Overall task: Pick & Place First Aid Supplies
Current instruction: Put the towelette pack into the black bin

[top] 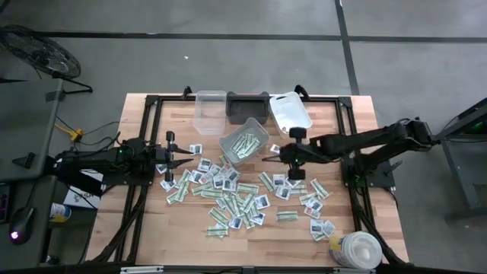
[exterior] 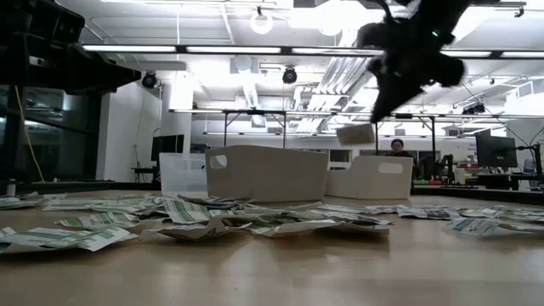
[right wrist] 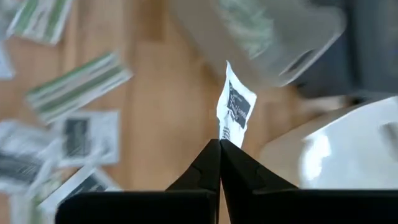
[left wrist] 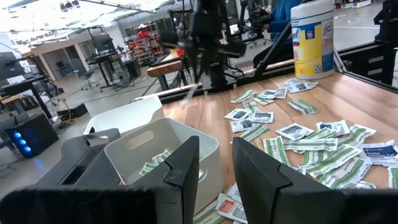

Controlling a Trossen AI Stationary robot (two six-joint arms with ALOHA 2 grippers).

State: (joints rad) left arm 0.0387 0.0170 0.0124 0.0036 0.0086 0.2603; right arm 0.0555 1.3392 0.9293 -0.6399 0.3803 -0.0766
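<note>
Many first aid supplies [top: 236,194], green-and-white strips and squarish white packets, lie flat across the middle of the wooden table. My right gripper [top: 268,158] hangs above the table, right of a grey bin [top: 245,144] holding green strips, and is shut on one squarish white packet [right wrist: 235,109] with dark print. The low view shows that packet [exterior: 355,133] well above the tabletop. My left gripper [top: 190,158] waits level at the table's left side, open with nothing between its fingers [left wrist: 186,162]. My right gripper pinches the white packet by one narrow end [right wrist: 227,134] between its two fingertips. The fingers slant downward from the table's right side. The packet sticks out beyond the fingertips, lifted clear of the table and of the other packets.
Along the far edge stand an empty clear bin [top: 211,109], a dark bin [top: 249,106] and a white bin [top: 291,112]. A big round white tub [top: 358,250] stands at the near right corner. Black frame rails run along the table's sides.
</note>
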